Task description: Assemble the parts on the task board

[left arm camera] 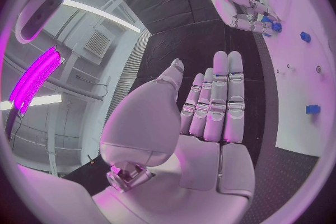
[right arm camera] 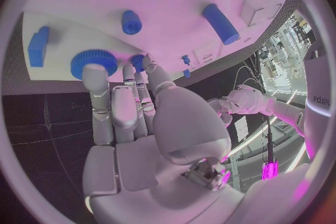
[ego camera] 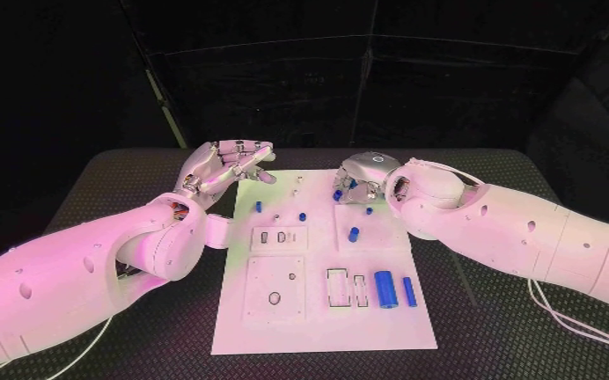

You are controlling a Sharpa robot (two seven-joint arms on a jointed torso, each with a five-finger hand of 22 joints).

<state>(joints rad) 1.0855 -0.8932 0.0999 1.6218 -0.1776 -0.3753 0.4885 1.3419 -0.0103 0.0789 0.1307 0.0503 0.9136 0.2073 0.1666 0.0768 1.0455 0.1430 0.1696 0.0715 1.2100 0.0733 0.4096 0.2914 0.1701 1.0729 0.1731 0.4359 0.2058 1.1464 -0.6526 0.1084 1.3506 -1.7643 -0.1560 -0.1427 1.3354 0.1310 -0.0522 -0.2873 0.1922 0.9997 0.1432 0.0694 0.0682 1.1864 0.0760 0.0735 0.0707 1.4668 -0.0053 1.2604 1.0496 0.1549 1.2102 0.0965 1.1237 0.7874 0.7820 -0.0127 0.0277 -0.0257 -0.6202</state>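
The white task board lies mid-table with several blue parts on it. My right hand reaches down onto the board's far right area. In the right wrist view its thumb and a finger pinch a small blue toothed part, and another fingertip rests on a larger blue gear. The left wrist view shows that right hand with the small blue part at its fingertips. My left hand hovers beside the board's far left corner, palm up, fingers straight, holding nothing.
Two blue cylinders lie at the board's right, near a rectangular slot. Small blue pegs stand mid-board. A blue knob, a cylinder and a blue block lie near my right hand.
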